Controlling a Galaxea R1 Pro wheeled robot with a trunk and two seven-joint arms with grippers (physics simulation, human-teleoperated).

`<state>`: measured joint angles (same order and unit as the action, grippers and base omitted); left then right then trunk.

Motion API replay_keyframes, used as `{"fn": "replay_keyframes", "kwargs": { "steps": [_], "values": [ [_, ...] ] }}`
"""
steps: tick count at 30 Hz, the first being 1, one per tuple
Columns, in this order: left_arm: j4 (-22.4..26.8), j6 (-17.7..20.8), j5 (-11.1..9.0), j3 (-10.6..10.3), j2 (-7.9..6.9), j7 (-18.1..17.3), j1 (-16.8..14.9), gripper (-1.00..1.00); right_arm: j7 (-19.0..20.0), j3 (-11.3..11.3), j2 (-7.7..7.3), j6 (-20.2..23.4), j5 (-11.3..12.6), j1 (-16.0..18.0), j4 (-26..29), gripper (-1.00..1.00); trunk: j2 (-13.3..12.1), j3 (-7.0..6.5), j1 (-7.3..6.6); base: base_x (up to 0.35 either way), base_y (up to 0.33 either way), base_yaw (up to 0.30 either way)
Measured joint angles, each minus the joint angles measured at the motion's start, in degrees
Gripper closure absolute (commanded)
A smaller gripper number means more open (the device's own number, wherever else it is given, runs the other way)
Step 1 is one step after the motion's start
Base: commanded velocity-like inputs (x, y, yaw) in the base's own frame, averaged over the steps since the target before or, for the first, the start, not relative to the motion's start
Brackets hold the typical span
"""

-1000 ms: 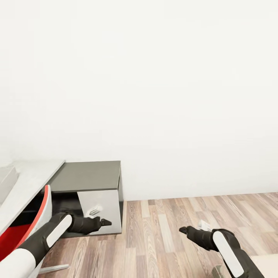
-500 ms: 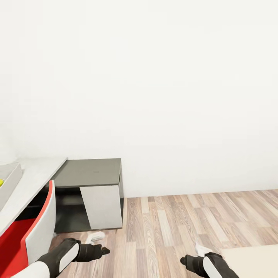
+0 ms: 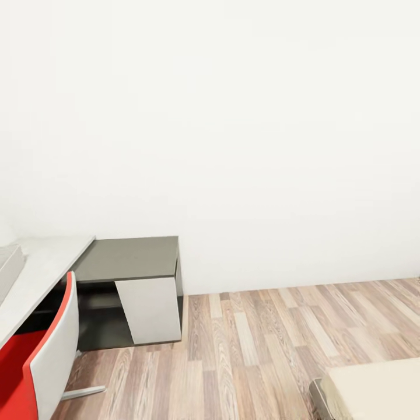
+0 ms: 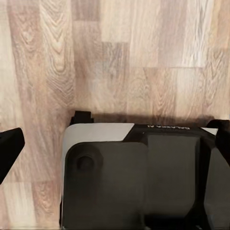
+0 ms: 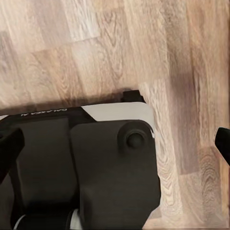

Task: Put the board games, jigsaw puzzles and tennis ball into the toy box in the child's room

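The head view faced a plain white wall above a wood-plank floor. At the left edge stood the table, its light grey top running toward the camera and its lower dark grey section set against the wall, with a white slanted front panel beneath it. A pale grey corner, taken to be the toy box, sat on the light grey top at the far left edge; its contents could not be made out. A chair with a white back and red seat stood just beside the table, partly under it. At the lower right, a beige corner of the bed entered the view, resting on the floor.

The left wrist view looked down on plank flooring and the robot's dark base. The left gripper showed one black fingertip at each side edge of the picture, set wide apart with nothing between them. The right wrist view showed the same arrangement: the right gripper had its black fingertips at opposite edges, spread and holding nothing, above the base and floor. No toys were visible.
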<state>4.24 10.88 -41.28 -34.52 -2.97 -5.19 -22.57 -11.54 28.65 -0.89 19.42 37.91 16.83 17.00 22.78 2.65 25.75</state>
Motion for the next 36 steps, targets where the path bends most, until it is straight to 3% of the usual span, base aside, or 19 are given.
{"fn": "replay_keyframes", "kwargs": {
  "steps": [10,13,14,20,25,30,36],
  "values": [
    [-0.2,-1.77,0.04,-0.04,0.09,1.71,4.34,-1.0,0.0,0.69,1.63,-3.68,0.1,-0.42,-5.21,-1.0,0.0,0.89,0.0,0.0,0.0,-0.123],
    [-0.26,-3.48,0.0,-0.07,0.1,4.01,5.72,-1.0,0.02,0.72,2.18,-5.73,0.07,-0.91,-7.15,-1.0,0.01,1.15,0.0,0.0,0.0,-0.123],
    [-0.4,-4.99,0.04,0.1,0.1,7.48,7.21,-1.0,0.04,0.72,2.77,-7.53,0.08,-1.28,-8.85,-1.0,0.01,1.26,0.0,0.0,0.0,-0.124],
    [-0.43,-5.82,-0.04,0.12,0.13,9.94,9.26,-1.0,0.04,0.76,3.11,-8.42,-0.14,-2.4,-9.78,-1.0,0.01,1.67,0.0,0.0,0.0,-0.084],
    [-0.5,-7.29,-0.2,0.11,0.24,10.52,10.46,-1.0,-0.05,1.39,3.44,-8.61,-2.08,-3.29,-9.95,-1.0,0.01,1.76,0.0,0.0,0.0,-0.02],
    [-0.97,-8.79,-0.33,0.16,0.57,10.82,11.15,-1.0,-0.14,1.92,4.05,-9.74,-5.59,-3.87,-10.01,-1.0,0.01,1.81,0.0,0.0,0.0,0.079],
    [-2.13,-9.28,-0.4,0.19,2.31,11.27,11.57,-1.0,-0.21,2.11,5.77,-11.35,-7.75,-4.21,-10.1,-1.0,0.02,2.02,0.0,0.0,0.0,0.226]
  ]
}}
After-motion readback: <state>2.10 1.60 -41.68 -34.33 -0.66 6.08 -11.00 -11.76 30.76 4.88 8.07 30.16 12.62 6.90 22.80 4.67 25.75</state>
